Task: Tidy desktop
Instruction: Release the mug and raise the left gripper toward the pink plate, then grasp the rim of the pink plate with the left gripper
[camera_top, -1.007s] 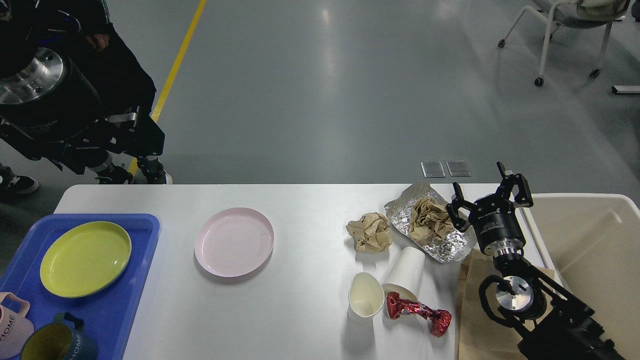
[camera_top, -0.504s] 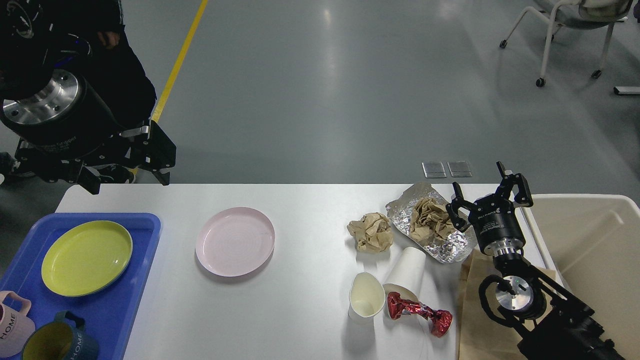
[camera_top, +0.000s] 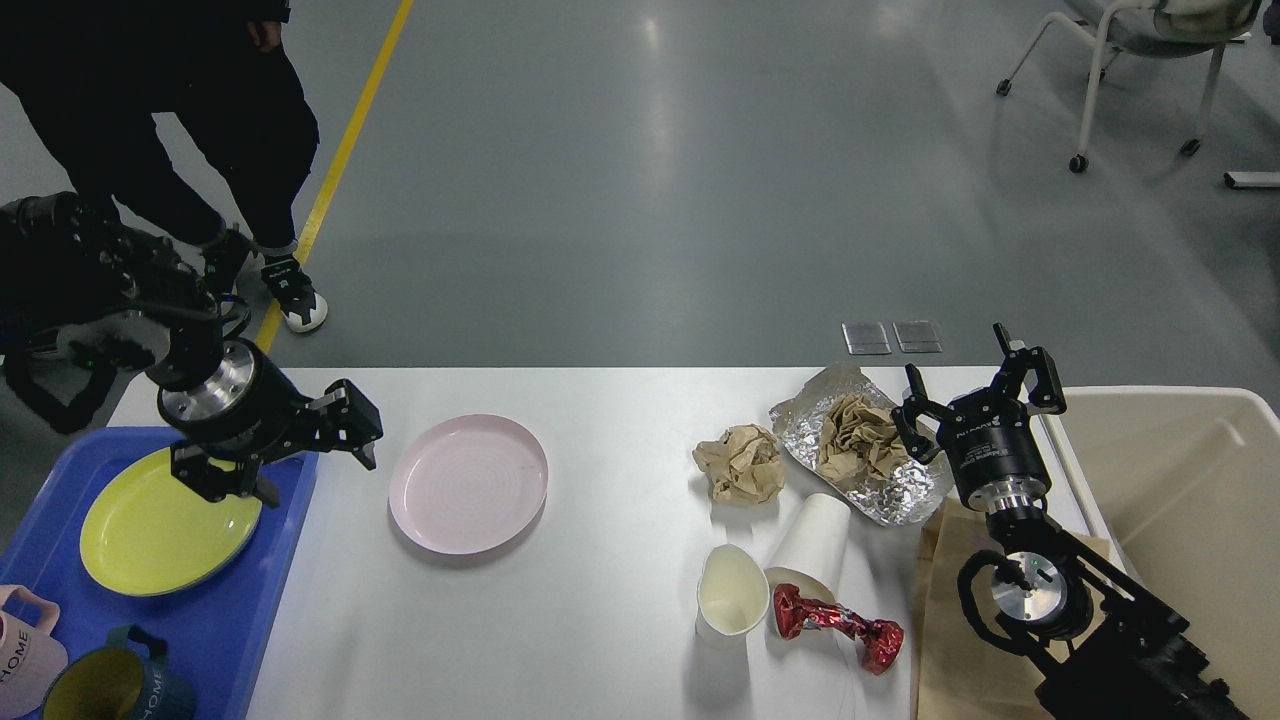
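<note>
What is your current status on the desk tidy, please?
Left gripper open, empty, beside pink plate. Right gripper open, empty, by foil. Desktop still cluttered: cups, wrappers.

White bench (camera_top: 600, 640); pink plate (camera_top: 468, 484); yellow-green plate (camera_top: 160, 525) on blue tray (camera_top: 255, 620); silver foil (camera_top: 900, 490); red wrapper (camera_top: 835, 625); beige bin (camera_top: 1180, 490).

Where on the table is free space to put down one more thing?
The widest bare patch of the table lies between the pink plate and the paper ball. Another lies in front of the plate, beside the blue tray. The right side is crowded: foil, two paper cups, red wrapper, brown bag.
</note>
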